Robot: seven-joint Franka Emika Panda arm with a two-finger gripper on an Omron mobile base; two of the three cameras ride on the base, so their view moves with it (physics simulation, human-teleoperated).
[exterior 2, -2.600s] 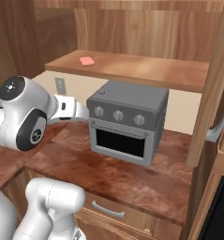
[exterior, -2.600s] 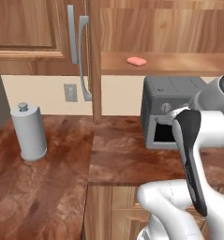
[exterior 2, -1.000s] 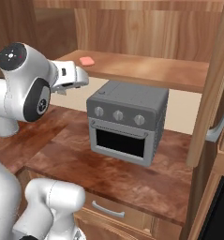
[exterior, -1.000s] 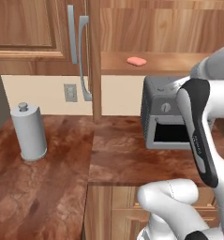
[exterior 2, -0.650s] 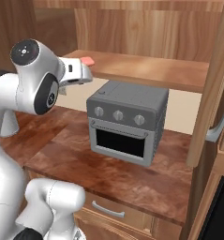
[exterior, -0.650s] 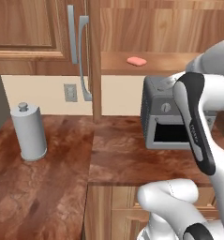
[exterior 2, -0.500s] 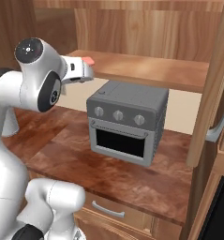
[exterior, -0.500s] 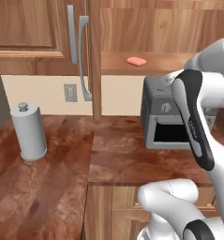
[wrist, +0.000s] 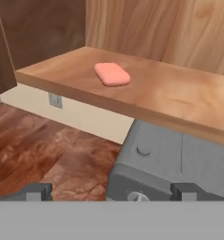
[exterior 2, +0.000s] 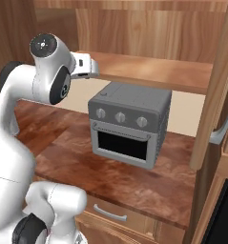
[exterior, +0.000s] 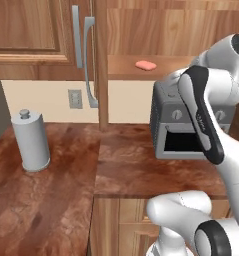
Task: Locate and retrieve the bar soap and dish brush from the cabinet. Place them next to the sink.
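Up on the plank shelf of the cabinet (exterior: 166, 30) lies one bar soap (exterior: 146, 65), flat and alone, in the upper middle of the left base view and the upper centre of the hand view. Below it stands one grey toaster oven (exterior 2: 129, 125) with three knobs. One paper towel roll (exterior: 30, 141) sits at the left. The gripper (wrist: 111, 191) is spread wide, its two fingertips (wrist: 36, 191) far apart and holding nothing.
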